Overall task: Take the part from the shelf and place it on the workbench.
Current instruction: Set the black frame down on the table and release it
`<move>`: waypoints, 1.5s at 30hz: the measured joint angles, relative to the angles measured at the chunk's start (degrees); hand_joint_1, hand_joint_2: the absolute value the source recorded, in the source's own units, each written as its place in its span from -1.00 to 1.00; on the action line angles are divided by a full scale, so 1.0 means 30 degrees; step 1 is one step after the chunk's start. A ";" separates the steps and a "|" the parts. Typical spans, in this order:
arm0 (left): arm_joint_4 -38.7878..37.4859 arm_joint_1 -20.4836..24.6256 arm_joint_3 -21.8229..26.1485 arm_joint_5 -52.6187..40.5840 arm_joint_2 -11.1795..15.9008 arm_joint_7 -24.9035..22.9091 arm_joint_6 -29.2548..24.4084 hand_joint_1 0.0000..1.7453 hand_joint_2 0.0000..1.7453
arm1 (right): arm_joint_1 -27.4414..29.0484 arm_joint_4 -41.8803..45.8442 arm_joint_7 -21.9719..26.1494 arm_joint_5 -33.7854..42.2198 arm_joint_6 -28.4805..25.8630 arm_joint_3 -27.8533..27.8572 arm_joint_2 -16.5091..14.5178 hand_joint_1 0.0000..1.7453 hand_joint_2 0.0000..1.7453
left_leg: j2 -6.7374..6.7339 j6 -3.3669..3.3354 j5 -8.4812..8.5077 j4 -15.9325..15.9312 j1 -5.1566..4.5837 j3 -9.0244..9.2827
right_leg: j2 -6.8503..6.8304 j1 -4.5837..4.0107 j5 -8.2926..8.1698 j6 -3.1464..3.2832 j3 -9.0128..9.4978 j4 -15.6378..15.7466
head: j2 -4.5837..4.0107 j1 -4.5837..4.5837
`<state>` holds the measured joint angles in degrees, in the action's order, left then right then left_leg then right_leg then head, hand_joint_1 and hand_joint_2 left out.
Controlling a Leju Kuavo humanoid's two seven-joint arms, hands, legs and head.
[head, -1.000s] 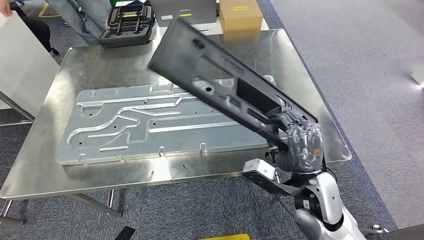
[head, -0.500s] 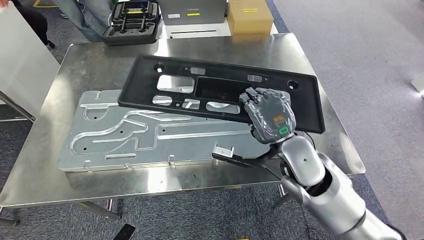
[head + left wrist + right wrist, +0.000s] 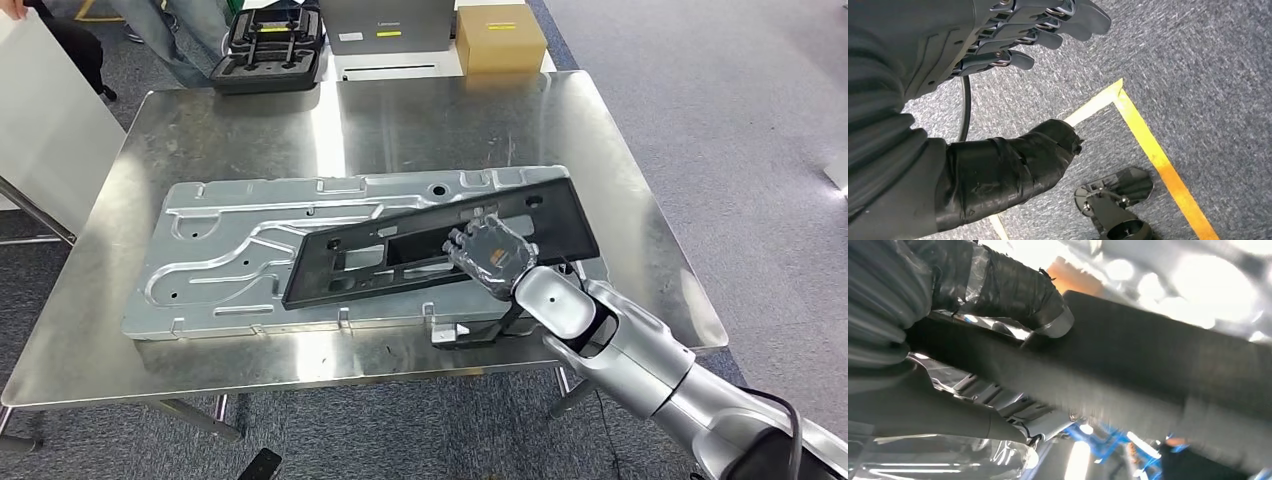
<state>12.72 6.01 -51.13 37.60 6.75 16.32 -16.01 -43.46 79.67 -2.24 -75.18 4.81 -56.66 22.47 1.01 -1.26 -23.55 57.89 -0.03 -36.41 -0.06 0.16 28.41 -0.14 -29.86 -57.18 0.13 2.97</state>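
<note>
The part is a long black plastic frame (image 3: 400, 255) with several cut-outs. It lies slantwise, low over the silver metal plate (image 3: 230, 260) on the workbench (image 3: 400, 110). My right hand (image 3: 492, 254) grips the frame near its right half, palm down. Close up, the taped thumb (image 3: 1013, 290) presses on the frame's dark bar (image 3: 1158, 370). Whether the frame rests on the plate I cannot tell. My left hand (image 3: 998, 45) hangs over the carpet, fingers spread, holding nothing.
A black moulded case (image 3: 268, 48), a grey box (image 3: 390, 25) and a cardboard box (image 3: 498, 35) stand beyond the bench's far edge. A person's legs (image 3: 160, 30) are at the far left. A white panel (image 3: 45, 130) leans at the left. Bare steel surrounds the plate.
My right hand has turned the frame from steeply tilted to nearly flat and lowered it onto or just above the silver plate, still gripping it.
</note>
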 joint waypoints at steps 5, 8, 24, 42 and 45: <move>-0.0002 -0.0042 -0.0106 0.0131 0.0005 -0.0142 -0.0013 -1.00 1.00 | -0.0257 -0.0946 0.0778 0.0027 0.1083 -0.1277 0.0372 1.00 1.00 | -0.0017 0.0002 0.0001 -0.0045 0.0012 0.0081 | 0.0017 0.0002 0.0001 0.0002 0.0022 -0.0001 | 0.0000 0.0003; 0.0000 -0.0055 -0.0164 0.0204 0.0020 -0.0202 -0.0049 -1.00 1.00 | -0.0532 -0.1101 0.0823 0.0166 0.1372 -0.1743 0.0716 0.00 0.00 | -0.0017 0.0006 -0.0001 -0.0076 0.0013 0.0148 | 0.0028 0.0007 0.0015 -0.0002 0.0053 0.0005 | 0.0000 0.0005; 0.0000 -0.0079 -0.0339 0.0038 0.0040 -0.0093 -0.0444 -1.00 -1.00 | -0.0627 -0.1542 0.0013 0.0719 0.2115 -0.2818 0.1998 -1.00 -1.00 | -0.0051 0.0019 -0.0010 -0.0115 0.0016 0.0273 | 0.0072 -0.0002 0.0026 -0.0005 0.0164 0.0021 | 0.0000 0.0002; 0.0000 -0.0176 -0.0360 0.0275 0.0151 -0.0395 -0.0231 -1.00 -1.00 | 0.3076 0.1754 -0.4512 0.1716 -0.5523 0.2977 0.5002 -1.00 -1.00 | -0.0150 -0.0536 0.0504 -0.1168 0.0121 0.0810 | 0.0104 0.0090 0.0442 -0.0413 0.0175 -0.0195 | 0.0000 -0.0022; 0.0000 -0.0124 -0.0419 0.0282 0.0131 -0.0272 -0.0089 -1.00 -1.00 | 0.3887 0.3111 -0.4630 0.1718 -0.6382 0.4533 0.5413 -1.00 -1.00 | -0.0208 -0.0574 0.0682 -0.1464 0.0268 0.0894 | 0.0103 0.0277 0.2218 -0.0640 -0.1335 -0.3480 | 0.0000 -0.0056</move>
<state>12.72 5.63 -52.39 38.45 7.15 15.50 -16.28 -31.80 89.00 -16.12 -70.02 -14.34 -43.06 38.71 0.39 -2.98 -21.50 53.49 0.78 -33.73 0.25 0.99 35.06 -2.06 -33.87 -67.62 0.13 2.80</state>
